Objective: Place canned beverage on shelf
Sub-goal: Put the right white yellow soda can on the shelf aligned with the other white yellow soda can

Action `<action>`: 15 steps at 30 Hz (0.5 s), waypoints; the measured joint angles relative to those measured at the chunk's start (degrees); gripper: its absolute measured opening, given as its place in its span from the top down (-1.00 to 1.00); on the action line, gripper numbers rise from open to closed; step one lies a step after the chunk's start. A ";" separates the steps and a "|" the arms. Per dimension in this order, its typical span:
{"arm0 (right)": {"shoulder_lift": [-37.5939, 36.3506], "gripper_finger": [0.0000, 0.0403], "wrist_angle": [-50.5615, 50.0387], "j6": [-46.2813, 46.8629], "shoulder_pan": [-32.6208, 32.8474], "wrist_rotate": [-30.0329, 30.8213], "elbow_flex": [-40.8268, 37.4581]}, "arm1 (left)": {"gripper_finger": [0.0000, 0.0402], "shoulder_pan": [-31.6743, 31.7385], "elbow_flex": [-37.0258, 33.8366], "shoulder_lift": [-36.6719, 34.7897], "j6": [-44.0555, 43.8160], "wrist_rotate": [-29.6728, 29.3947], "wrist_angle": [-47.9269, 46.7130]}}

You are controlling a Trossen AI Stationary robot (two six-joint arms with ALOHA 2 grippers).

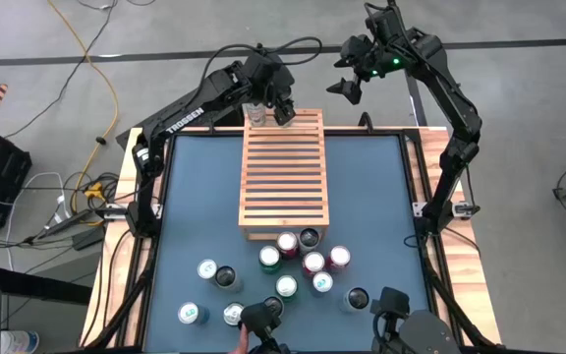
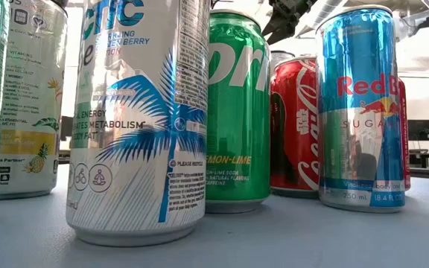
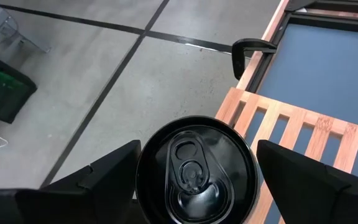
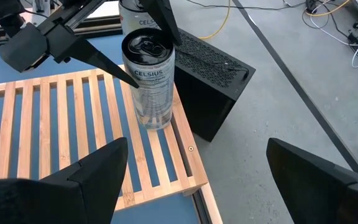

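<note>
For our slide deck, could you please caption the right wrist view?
A Celsius can stands upright at the slatted shelf's corner, the left end effector open around it.

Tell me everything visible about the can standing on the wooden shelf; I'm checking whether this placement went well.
The can is a slim silver Celsius can with a black top, its pull tab unopened. It stands upright on the slats at a far corner of the shelf, close to the edge. The left gripper straddles it, with its fingers spread on either side and no clear gap to the can, so it's unclear whether it has let go. Nothing else touches it.
</note>
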 joint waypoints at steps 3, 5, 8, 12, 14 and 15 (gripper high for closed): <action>0.00 -0.83 0.00 0.00 -0.02 0.00 0.00 | -0.52 0.00 0.00 0.00 0.03 -0.01 0.29; 0.00 -0.83 0.00 0.00 -0.01 0.00 0.00 | -0.52 0.00 0.00 0.00 0.36 0.02 0.52; 0.00 -0.83 -0.01 0.01 0.00 0.00 0.00 | -0.52 0.00 0.00 0.00 0.44 0.04 0.52; 0.00 -0.83 -0.21 0.02 0.00 0.00 0.00 | -0.52 0.00 0.00 0.00 0.39 0.07 0.52; 0.00 -0.83 -0.61 0.03 0.00 0.00 0.00 | -0.52 0.00 0.00 0.00 0.24 0.09 0.52; 0.00 -0.83 -0.69 0.04 0.00 0.00 0.00 | -0.52 0.00 0.00 0.00 0.18 0.09 0.52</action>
